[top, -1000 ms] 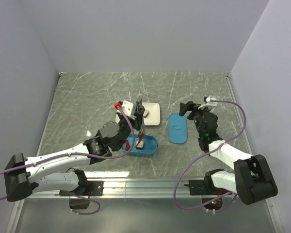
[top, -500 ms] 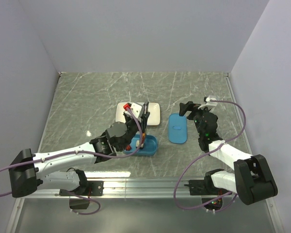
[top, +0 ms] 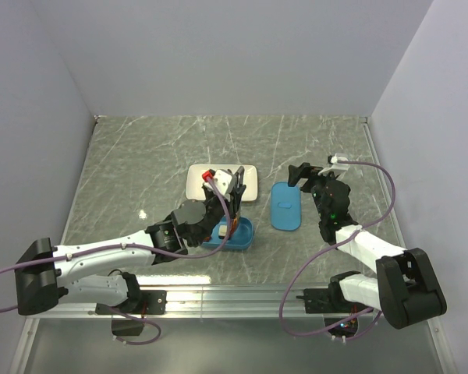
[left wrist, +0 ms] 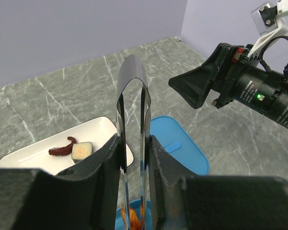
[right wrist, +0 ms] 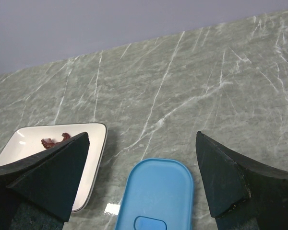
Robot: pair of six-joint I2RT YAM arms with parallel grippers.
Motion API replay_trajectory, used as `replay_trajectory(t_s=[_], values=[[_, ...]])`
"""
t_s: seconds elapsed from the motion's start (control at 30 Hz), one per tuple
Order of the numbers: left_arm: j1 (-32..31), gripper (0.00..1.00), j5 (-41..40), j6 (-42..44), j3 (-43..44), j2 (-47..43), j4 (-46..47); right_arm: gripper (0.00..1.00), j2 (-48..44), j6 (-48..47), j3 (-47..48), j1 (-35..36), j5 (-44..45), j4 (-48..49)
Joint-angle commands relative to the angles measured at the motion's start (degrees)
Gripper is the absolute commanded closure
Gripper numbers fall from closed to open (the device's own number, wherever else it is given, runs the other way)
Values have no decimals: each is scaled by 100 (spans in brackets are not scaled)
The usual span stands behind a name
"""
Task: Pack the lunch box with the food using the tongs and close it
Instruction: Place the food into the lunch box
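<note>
We see the tongs (left wrist: pixel 133 64) as polished, mirror-bright metal. The lid (right wrist: pixel 156 194) is smooth blue plastic with a soft sheen, the plate (left wrist: pixel 31 155) glossy white, the bench (right wrist: pixel 182 86) smooth veined stone.

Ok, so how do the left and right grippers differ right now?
The left gripper is shut on the tongs, while the right gripper stands wide open and holds nothing. The left one's tongs reach down into the lunch box; the right one hovers by the lid, which lies on the table. Both have black fingers.
</note>
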Motion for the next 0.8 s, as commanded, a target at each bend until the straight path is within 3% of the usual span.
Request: replay_trajectory(t_s=[0.0, 0.77], values=[[-67, 91, 35, 36, 186, -142, 331, 2, -31, -14, 160, 29, 8, 233], [-234, 91, -158, -8, 152, -212, 181, 2, -49, -5, 142, 11, -27, 207]])
